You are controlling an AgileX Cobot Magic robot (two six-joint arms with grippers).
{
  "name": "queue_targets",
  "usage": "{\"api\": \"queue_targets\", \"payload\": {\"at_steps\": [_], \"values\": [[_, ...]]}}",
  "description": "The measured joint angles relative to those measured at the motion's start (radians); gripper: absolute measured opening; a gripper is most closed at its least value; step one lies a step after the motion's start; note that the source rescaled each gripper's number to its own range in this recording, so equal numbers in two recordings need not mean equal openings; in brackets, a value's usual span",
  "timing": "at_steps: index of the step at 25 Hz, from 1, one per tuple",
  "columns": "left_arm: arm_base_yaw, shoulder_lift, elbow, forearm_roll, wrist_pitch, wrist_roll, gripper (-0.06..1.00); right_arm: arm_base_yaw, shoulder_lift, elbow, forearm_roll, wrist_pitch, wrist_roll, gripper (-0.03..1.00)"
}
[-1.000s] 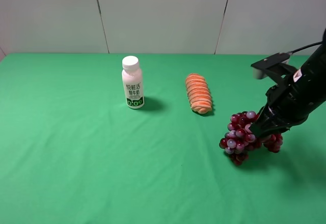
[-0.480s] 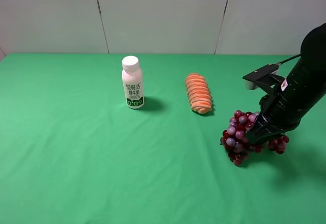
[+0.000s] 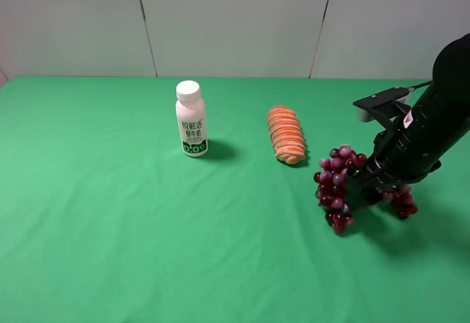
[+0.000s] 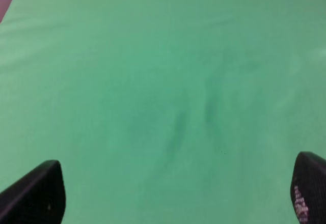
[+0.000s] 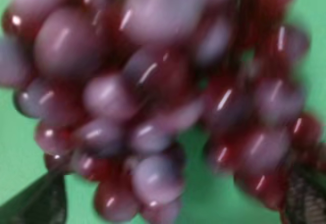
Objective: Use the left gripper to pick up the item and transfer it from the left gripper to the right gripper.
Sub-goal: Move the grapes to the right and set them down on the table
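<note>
Grapes (image 3: 339, 185) rest on the desk slightly more leftward than before, released by the right claw (image 3: 365, 183), while the left claw (image 4: 173, 193) gapes wide over bare desk (image 4: 153, 81), suggesting the transfer is done.

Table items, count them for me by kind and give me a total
Bottle: 1
Bread roll: 1
Grape bunch: 1
Total: 3
</note>
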Motion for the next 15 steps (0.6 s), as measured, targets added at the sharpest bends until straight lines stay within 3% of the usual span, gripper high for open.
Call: {"api": "queue_targets", "payload": {"at_steps": [8,15], "values": [[0.0,0.0,0.0,0.0,0.0,0.0,0.81,0.0,0.0,-0.011,-0.016,0.012,0.008,1.0],[0.0,0.0,0.0,0.0,0.0,0.0,0.81,0.0,0.0,-0.131,-0.022,0.169,0.009,1.0]]}}
